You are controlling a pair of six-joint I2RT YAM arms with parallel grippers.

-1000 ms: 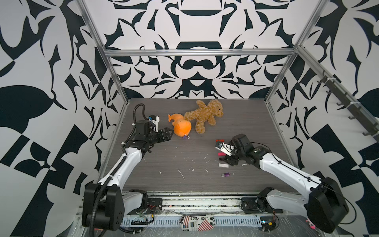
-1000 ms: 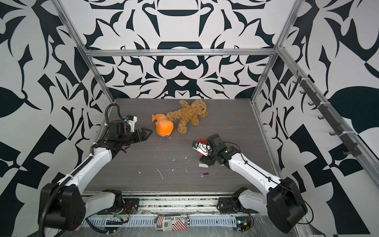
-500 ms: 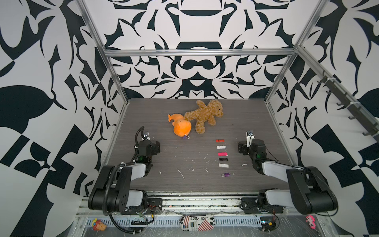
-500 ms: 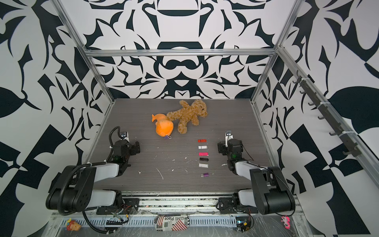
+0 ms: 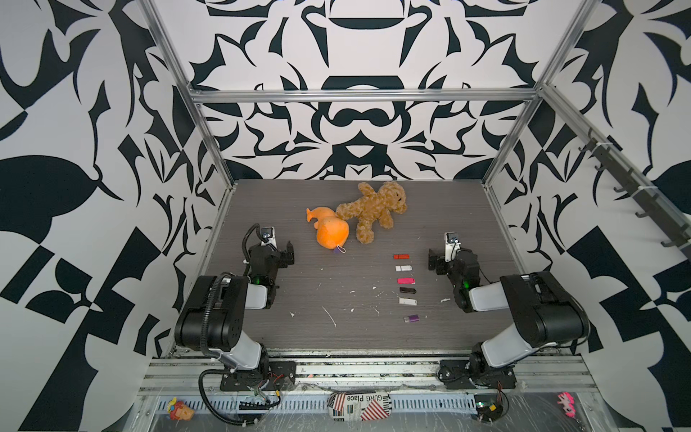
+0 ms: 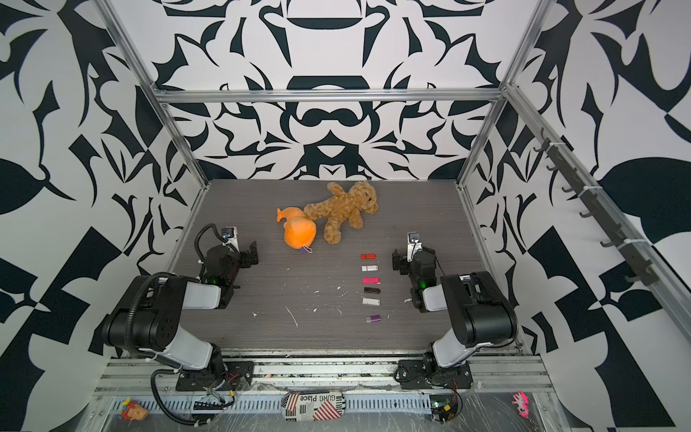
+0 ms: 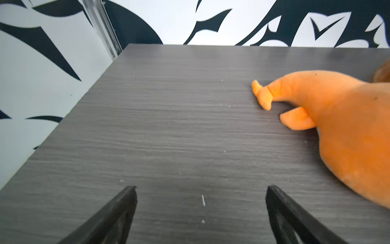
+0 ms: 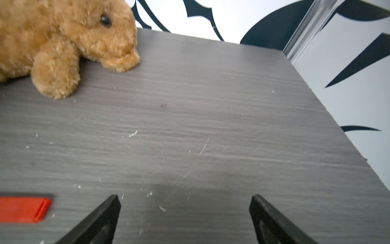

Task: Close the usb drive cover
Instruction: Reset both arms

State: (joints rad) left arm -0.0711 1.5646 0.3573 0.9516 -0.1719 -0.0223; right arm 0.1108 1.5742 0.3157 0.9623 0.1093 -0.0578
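Left wrist view: left claw (image 7: pixel 200 188), jaws spread wide with nothing between them, over bare grey worktop (image 7: pixel 168 126). An orange plush toy (image 7: pixel 337 126) lies off to one side.

Right wrist view: right claw (image 8: pixel 185 197), jaws likewise spread and empty. A red usb drive (image 8: pixel 23 209) lies flat on the worktop near one finger, not touching it. A brown teddy bear (image 8: pixel 63 42) lies farther off.

Both top views: one column on the worktop's right half, nearer the right claw, each item apart from the next. From back to front:
- red usb drive
- white usb drive (image 5: pixel 404 268)
- pink usb drive (image 5: pixel 406 280)
- black usb drive (image 5: pixel 407 290)
- second white usb drive (image 5: pixel 407 301)
- purple usb drive (image 5: pixel 412 318), with a pale tip at one end

The covers on the rest are too small to judge. Toward the back, the teddy bear touches the orange plush toy. White flecks (image 5: pixel 329 316) are scattered mid-worktop.
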